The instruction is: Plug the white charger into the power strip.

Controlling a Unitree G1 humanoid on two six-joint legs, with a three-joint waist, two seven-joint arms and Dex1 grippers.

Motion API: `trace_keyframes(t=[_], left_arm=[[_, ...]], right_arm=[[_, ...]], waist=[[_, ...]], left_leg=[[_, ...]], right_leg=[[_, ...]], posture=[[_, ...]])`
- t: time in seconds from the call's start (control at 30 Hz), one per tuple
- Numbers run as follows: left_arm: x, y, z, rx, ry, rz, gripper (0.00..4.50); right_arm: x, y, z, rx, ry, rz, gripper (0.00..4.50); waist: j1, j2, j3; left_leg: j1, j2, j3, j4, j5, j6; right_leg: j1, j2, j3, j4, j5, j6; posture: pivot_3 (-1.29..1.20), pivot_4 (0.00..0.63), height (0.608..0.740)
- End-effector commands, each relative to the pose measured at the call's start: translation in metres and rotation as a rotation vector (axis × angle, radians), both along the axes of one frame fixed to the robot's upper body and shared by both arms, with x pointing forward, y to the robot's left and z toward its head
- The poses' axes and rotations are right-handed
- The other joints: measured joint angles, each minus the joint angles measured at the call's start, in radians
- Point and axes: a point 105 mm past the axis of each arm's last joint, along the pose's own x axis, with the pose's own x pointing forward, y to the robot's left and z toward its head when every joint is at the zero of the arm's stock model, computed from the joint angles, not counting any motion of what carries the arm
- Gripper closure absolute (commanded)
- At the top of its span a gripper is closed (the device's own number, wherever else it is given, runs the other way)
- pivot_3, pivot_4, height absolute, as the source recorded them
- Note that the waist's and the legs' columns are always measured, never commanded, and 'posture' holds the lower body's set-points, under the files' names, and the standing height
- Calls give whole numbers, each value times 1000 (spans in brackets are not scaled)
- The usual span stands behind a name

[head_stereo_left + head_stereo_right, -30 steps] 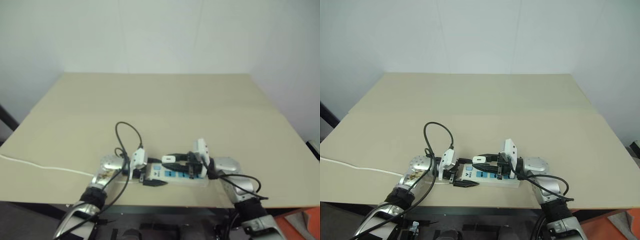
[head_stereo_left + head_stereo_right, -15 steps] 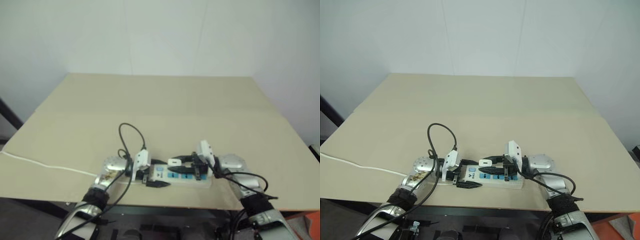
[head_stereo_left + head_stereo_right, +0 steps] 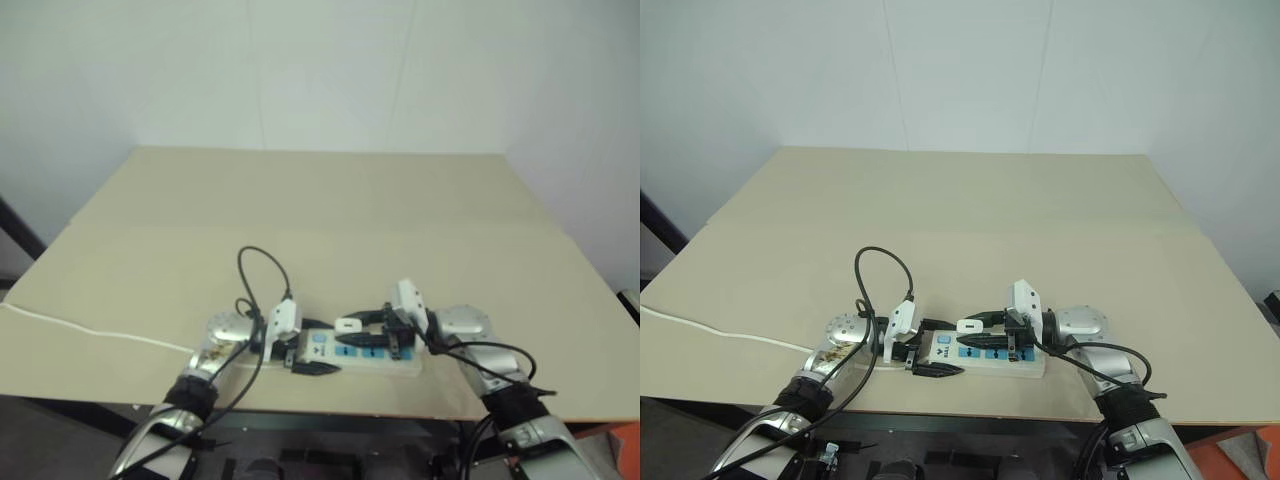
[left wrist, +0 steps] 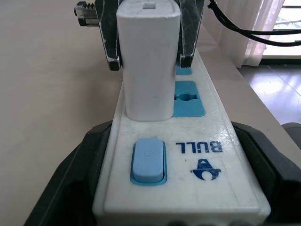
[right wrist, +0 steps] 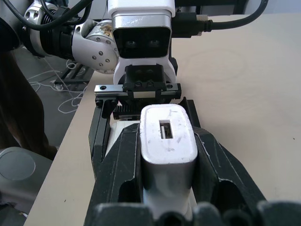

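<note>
Left wrist view: power strip (image 4: 207, 155) reads "BULL", apparently upside down.

The power strip (image 3: 985, 352) is laid along the near edge of the table (image 3: 970, 220), its switch end to the left. The white charger (image 3: 967, 327) is seated upright on it (in the socket next to the switch). The strip's cord (image 3: 720, 334) is trailed away leftward across the table.

Soft, even light covers the tabletop (image 3: 970, 210); shadows are faint, the left eye view slightly hazy.
</note>
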Motion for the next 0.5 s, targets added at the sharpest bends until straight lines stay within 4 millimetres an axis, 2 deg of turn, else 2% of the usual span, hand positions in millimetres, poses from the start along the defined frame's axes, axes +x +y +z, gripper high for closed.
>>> trace_keyframes(t=[0.03,0.2,0.37,0.4,0.47,0.5], left_arm=[[3,14,-6,43,18,45,1174],[2,13,-6,40,20,41,1174],[3,12,-3,37,33,38,1174],[3,12,0,36,35,26,462],[2,10,6,19,28,18,20],[3,10,10,8,15,23,20]], right_arm=[[-10,-10,-30,-107,121,-9,1730],[-12,-8,-28,-109,130,4,46],[-11,-9,-30,-127,109,-1,14],[-11,-9,-30,-131,103,-5,0],[-10,-8,-31,-135,97,-10,0],[-9,-7,-32,-134,94,-12,0]], waist=[[-3,-1,-1],[-8,-3,-2],[-8,-3,-2],[-9,-3,-2],[-10,-3,-2],[-10,-3,-2]], left_leg=[[0,0,0,0,0,0],[1,0,0,0,0,0],[1,0,0,0,0,0],[1,0,0,0,0,0],[1,1,0,-1,0,0],[1,1,0,-1,0,0]], right_leg=[[0,0,0,0,0,0],[1,0,0,0,0,0],[1,0,0,-1,0,0],[1,0,0,0,0,0],[0,0,0,0,0,0],[1,0,0,0,-1,0]], posture=[[0,150,740],[0,150,740],[0,150,740],[0,150,740],[0,150,740],[0,150,740]])
